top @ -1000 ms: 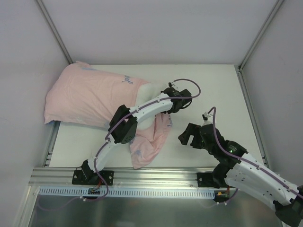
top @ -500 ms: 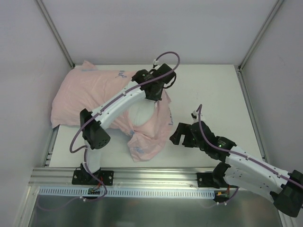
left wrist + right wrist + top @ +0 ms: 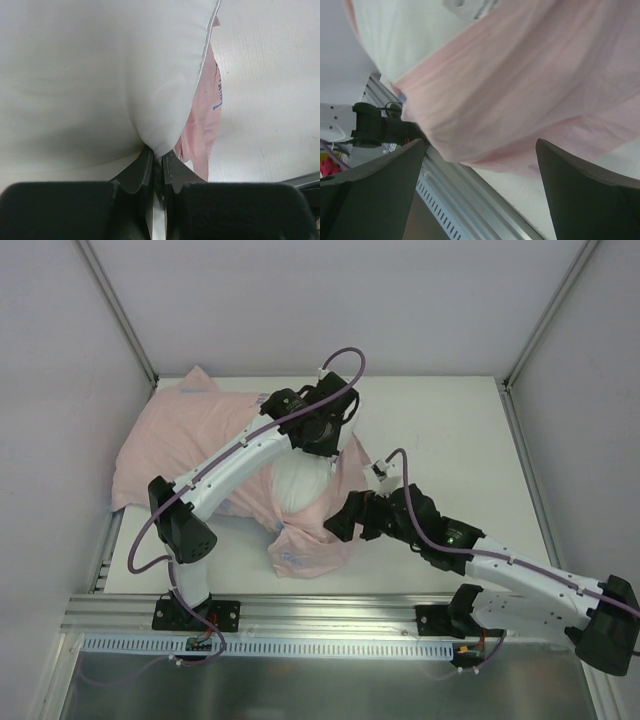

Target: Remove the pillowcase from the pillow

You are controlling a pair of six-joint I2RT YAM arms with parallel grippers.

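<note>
Left gripper (image 3: 157,157): jaws pressed together, a small fold of the pillow (image 3: 90,75) nipped between the tips. The white fabric bulges out just above the pinch. A second ago these jaws were already closed; half a second ago they were still closed.

In the top view the left gripper (image 3: 318,443) sits over the bared white end of the pillow (image 3: 298,483), near the middle of the table (image 3: 450,430). It has moved left and toward the back since a second ago, when it was off the pillow's right end. The left arm (image 3: 235,460), already arched across the bundle then, has since lifted its gripper higher.

Pillowcase (image 3: 185,440): pink, covering the far-left bulk of the pillow. Its open end is bunched around the white patch and trails toward the near edge. More white shows than a second ago, and the back-left corner of the bundle has shifted right. Left wrist view: a pink strip of the pillowcase (image 3: 202,120) hangs just right of the pinch.

Right gripper (image 3: 481,145): jaws spread wide, nothing between them. Pink pillowcase (image 3: 530,85) fills the view just beyond the fingers; whether they touch it I cannot tell. The rail (image 3: 470,200) lies beneath. From above, the right gripper (image 3: 345,525) is at the right edge of the trailing pink fold; it has travelled left from open table.
</note>
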